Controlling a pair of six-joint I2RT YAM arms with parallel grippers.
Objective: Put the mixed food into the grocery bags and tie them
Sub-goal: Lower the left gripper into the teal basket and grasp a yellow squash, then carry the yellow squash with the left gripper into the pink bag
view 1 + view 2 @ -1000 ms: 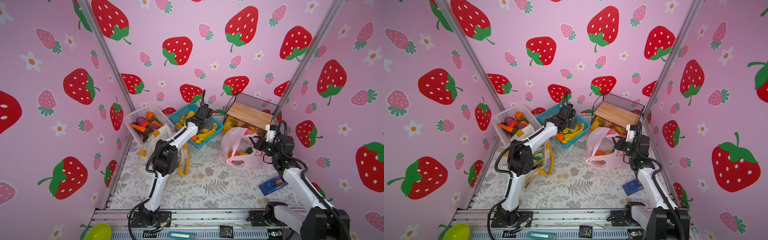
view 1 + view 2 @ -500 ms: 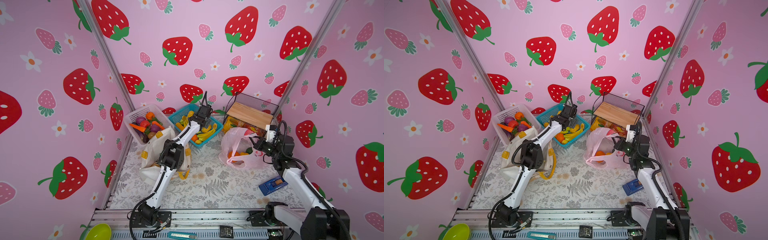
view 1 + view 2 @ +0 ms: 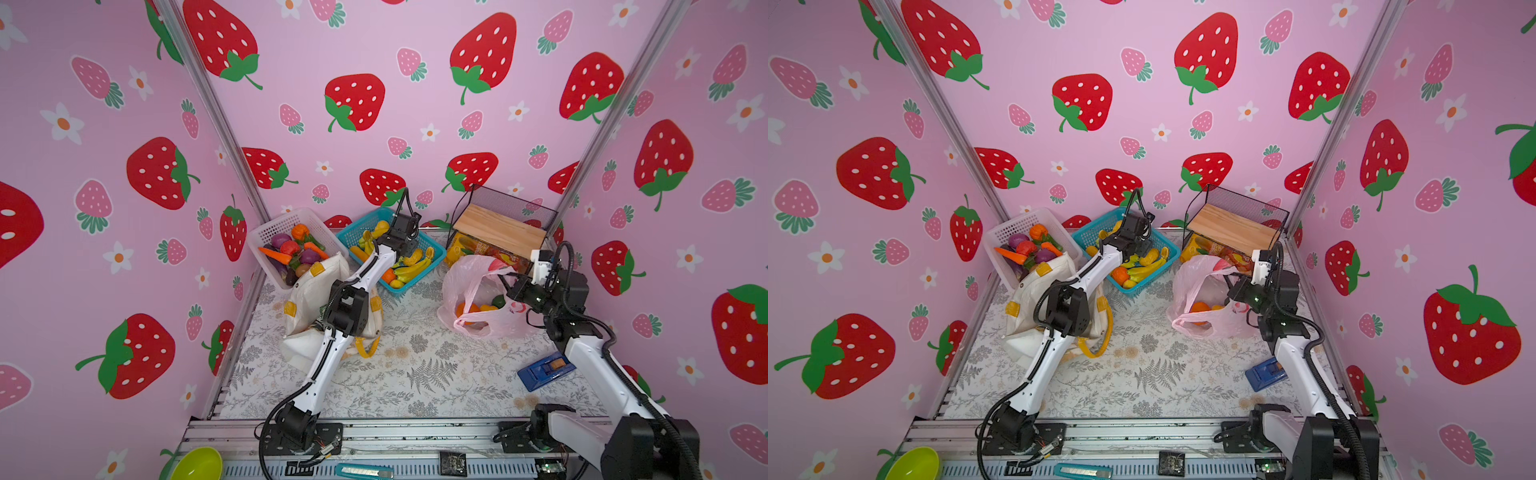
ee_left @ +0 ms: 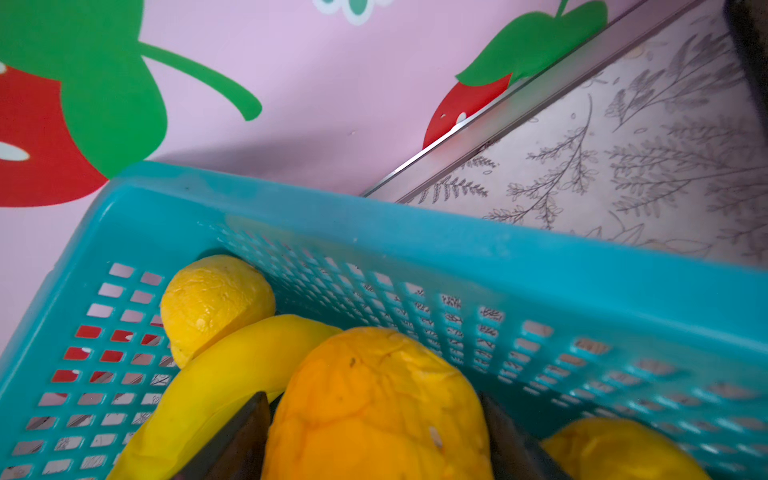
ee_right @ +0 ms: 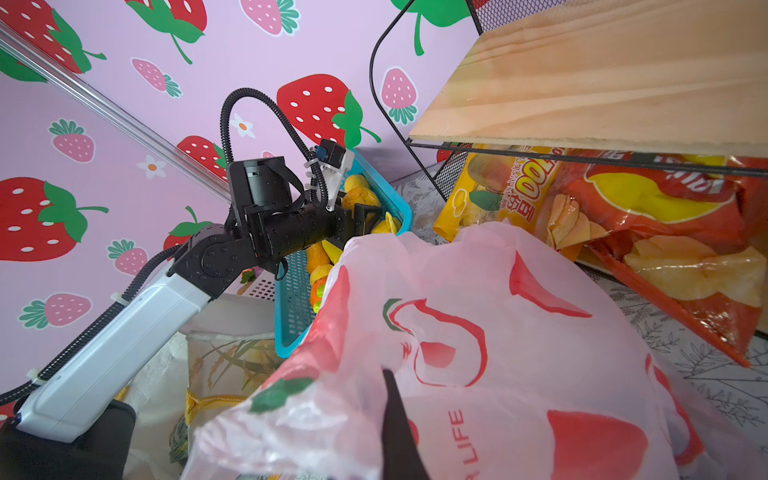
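- White canvas tote with yellow patches is the biggest thing here. It's slumped just front-left of the blue basket in both top views, with the left arm passing over it.
- The pink bag, see-through with red prints, sits to the right of the blue basket, a bit nearer the front, mouth gaping. Inside are a couple of oranges and a dark green round fruit.
- A wood-topped wire shelf stands right of the blue basket by the back wall, with crinkly chip packets stuffed under it.
- The blue basket itself holds bananas and yellow-orange fruit. A white basket of veg is right next to it on the left.
- The right gripper is off to the basket's right, pinched together on the pink bag's rim. The right wrist view shows one dark finger buried in plastic.
- The left gripper is down inside the blue basket, jaws apart either side of an orange-yellow fruit and right up against it. Whether it's actually squeezing, can't tell.
- Smaller bits beside that fruit, in the basket's corner: one of the bananas and a round yellow fruit.
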